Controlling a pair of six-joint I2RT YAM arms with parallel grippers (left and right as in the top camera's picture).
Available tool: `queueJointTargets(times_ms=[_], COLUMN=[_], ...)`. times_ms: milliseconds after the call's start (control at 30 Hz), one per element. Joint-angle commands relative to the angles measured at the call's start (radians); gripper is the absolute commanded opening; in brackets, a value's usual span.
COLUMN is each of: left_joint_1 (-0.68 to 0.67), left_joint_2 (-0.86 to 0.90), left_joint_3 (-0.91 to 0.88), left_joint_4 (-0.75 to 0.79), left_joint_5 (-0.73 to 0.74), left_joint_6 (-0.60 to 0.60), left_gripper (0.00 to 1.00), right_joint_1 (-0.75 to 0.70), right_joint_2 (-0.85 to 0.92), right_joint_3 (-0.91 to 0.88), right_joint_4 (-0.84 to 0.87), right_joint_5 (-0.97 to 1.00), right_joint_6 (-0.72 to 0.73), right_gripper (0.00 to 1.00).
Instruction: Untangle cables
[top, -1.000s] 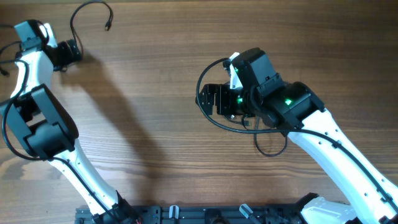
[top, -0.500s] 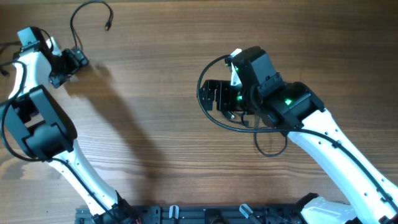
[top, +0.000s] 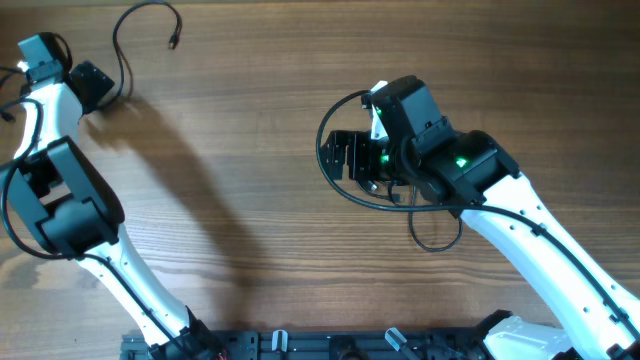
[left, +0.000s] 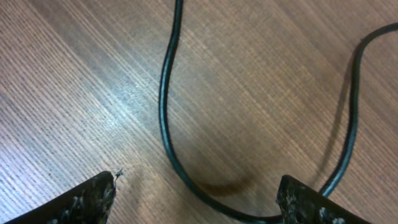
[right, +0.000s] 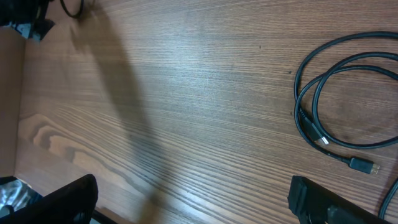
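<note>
One thin black cable lies as a loose open curve at the table's far left, its small plug pointing down. My left gripper is open just beside its lower end. In the left wrist view the cable bends in a U between my open fingers, not gripped. A second black cable lies in loose overlapping loops on the table under my right arm. The right wrist view shows these loops and a plug end to the right of my open, empty fingers.
The wooden table fills the views. A black rail with both arm bases runs along the front edge. Thicker black wires hang by the left arm at the left edge. The right arm covers part of the coil.
My left gripper swung right and down toward the cable's lower end, then back up and left. The cables and the right arm have not moved.
</note>
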Motion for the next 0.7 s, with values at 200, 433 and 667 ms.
queueJointTargets(times_ms=[200,433,667], left_joint_1=[0.012,0.003,0.003], left_joint_2=[0.095,0.147,0.178], left_joint_3=[0.005,0.005,0.005], left_joint_4=[0.031,0.121,0.195], left_joint_5=[-0.039,0.052,0.089], left_joint_6=[-0.008,-0.008,0.151], left_gripper=[0.84,0.3,0.15], right_joint_1=[0.0,0.0,0.0], right_joint_2=[0.01,0.01,0.01], right_joint_3=[0.0,0.0,0.0], right_joint_4=[0.007,0.001,0.003], right_joint_5=[0.018,0.017,0.017], right_joint_6=[0.007,0.037,0.039], right_gripper=[1.0,1.0,1.0])
